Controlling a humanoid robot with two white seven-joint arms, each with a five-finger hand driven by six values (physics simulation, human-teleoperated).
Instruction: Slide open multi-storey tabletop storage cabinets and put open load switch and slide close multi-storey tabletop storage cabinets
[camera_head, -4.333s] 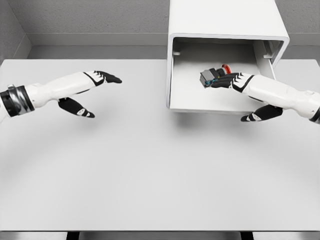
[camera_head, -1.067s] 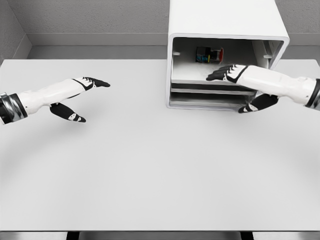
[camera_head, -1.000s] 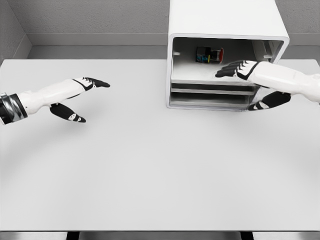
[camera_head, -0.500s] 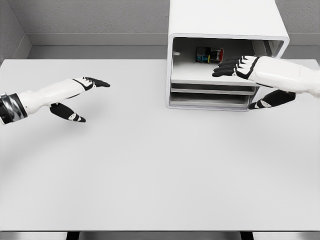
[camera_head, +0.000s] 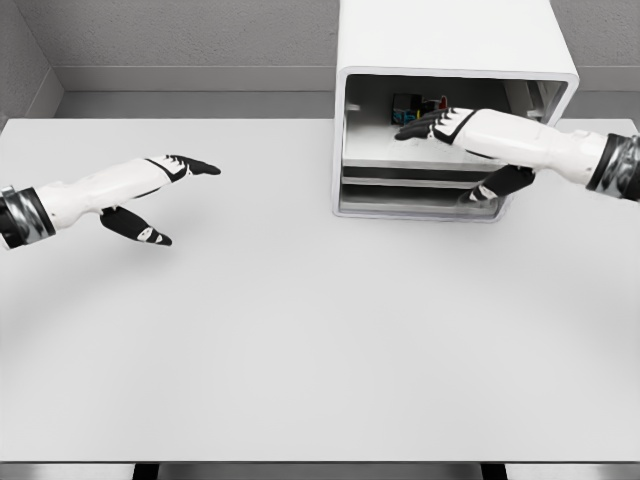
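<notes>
Head view: the switch (camera_head: 412, 106) is already in the cabinet (camera_head: 450, 50), lying at the back of the top drawer (camera_head: 400, 150). That part looks done. The drawer is pushed back in and looks shut, so closing it looks done too. The right hand (camera_head: 440, 124) reaches flat into the open top part, just in front of the switch, fingers stretched out and holding nothing. The left hand (camera_head: 165, 190) hangs over the worktop (camera_head: 300, 340), far from the cabinet, fingers spread and empty.
</notes>
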